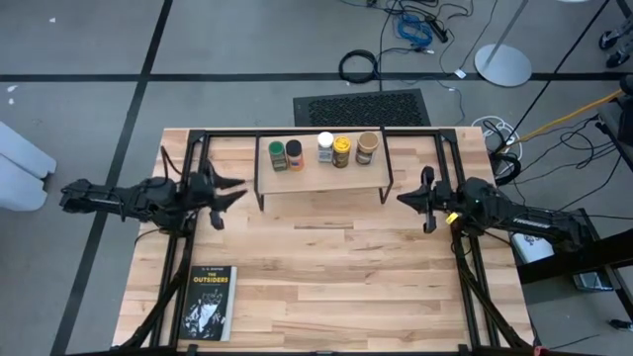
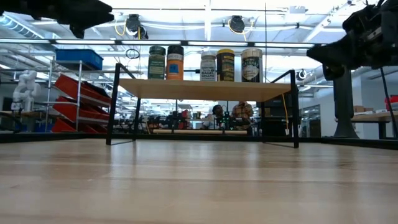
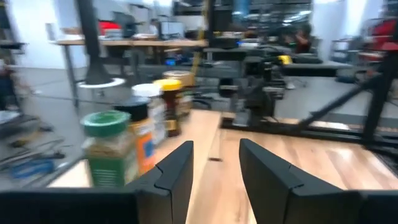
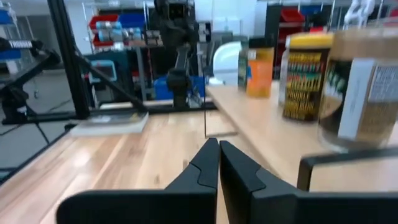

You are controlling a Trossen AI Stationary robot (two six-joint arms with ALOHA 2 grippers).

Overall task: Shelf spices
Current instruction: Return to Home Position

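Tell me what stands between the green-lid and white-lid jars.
Only the black-lid orange jar, beside the green-lid jar; then bare plank to the white-lid jar, per the high view.

Shelf (image 1: 321, 182): light wood, black wire legs. Green-lidded jar (image 1: 277, 154), orange black-lidded jar (image 1: 295, 155), white-lidded jar (image 1: 325, 148), yellow-lidded jar (image 1: 342, 151), tan-lidded jar (image 1: 368, 148).

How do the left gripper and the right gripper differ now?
The left gripper is open, with a clear gap between its fingers; the right gripper is shut, fingers touching. The left gripper is off the shelf's left end, by the green-lidded jar; the right gripper is off its right end, by the tan-lidded jar. Both hold nothing, and both point toward the shelf.
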